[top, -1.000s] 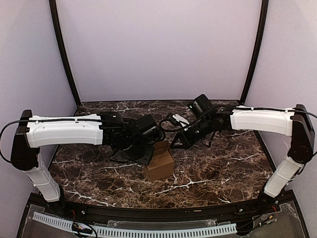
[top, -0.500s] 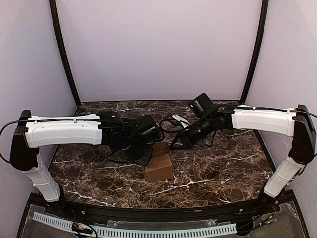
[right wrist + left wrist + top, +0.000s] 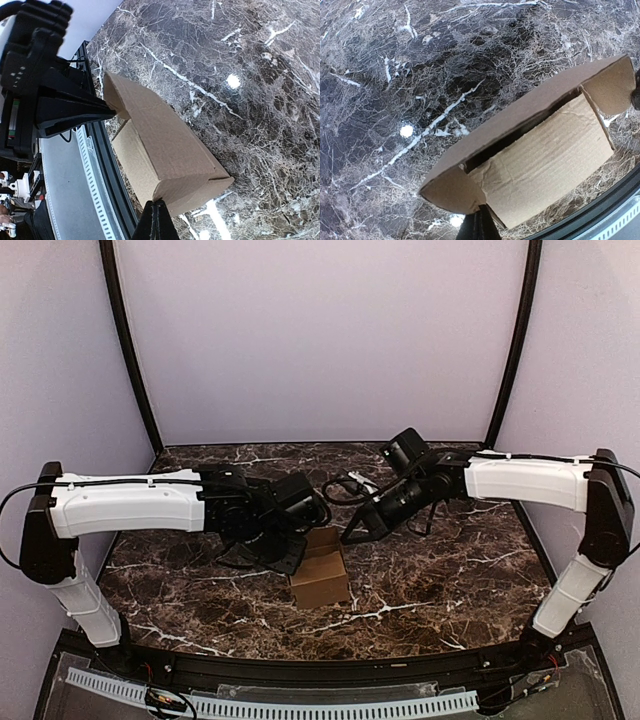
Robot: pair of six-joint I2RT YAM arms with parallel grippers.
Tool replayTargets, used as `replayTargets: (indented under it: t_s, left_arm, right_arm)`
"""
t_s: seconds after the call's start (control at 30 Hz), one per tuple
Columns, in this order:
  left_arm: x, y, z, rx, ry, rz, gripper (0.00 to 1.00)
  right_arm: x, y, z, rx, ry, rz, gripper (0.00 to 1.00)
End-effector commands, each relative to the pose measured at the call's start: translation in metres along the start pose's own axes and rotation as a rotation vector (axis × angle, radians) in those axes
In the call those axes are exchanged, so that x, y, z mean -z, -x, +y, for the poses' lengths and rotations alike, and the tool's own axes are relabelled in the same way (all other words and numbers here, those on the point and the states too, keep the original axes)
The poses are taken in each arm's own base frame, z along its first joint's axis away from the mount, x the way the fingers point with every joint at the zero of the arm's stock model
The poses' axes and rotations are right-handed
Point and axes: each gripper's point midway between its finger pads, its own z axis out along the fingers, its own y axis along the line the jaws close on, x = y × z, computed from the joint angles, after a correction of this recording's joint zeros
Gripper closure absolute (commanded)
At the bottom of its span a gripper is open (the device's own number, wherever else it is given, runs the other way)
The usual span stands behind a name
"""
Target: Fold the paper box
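The paper box (image 3: pixel 322 578) is a small brown cardboard box standing at the middle of the marble table, its lid flap partly raised. My left gripper (image 3: pixel 296 556) is shut, and its tip touches the rounded side flap at the box's left end (image 3: pixel 452 192). My right gripper (image 3: pixel 351 534) is shut too; its tip (image 3: pixel 157 210) rests against the box's right upper corner. In the left wrist view the box (image 3: pixel 545 160) shows a dark gap under the lid. The right wrist view shows the box (image 3: pixel 165 145) with the left gripper (image 3: pixel 111 113) at its far flap. Neither gripper holds anything.
The dark marble table (image 3: pixel 450 580) carries only the box. A black rail with a white perforated strip (image 3: pixel 300 705) runs along the near edge. Purple walls and black corner posts (image 3: pixel 130 350) close in the sides and back.
The right gripper has drifted slightly left and up along the box's corner. The left arm shifted a little, and the box's lid sits slightly lower.
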Motion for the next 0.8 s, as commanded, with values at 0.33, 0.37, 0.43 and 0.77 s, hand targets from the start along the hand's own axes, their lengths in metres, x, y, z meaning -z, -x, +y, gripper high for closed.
replayTargets:
  t_s: [0.33,0.37,0.43,0.77]
  left_arm:
    - [0.015,0.001,0.008,-0.014,0.007,-0.023,0.99]
    - [0.015,0.001,0.008,-0.017,0.007,-0.024,0.99]
    - [0.015,0.001,0.009,-0.020,0.009,-0.024,0.99]
    - [0.017,0.003,0.008,-0.019,0.004,-0.036,0.99]
  right_arm:
    - [0.026,0.005,-0.025,0.112,-0.106,-0.046,0.82]
    - [0.031,0.005,-0.027,0.121,-0.119,-0.052,0.80]
    - [0.041,0.008,-0.030,0.137,-0.145,-0.069,0.75]
    - [0.052,-0.010,0.020,0.632,-0.088,-0.046,0.66]
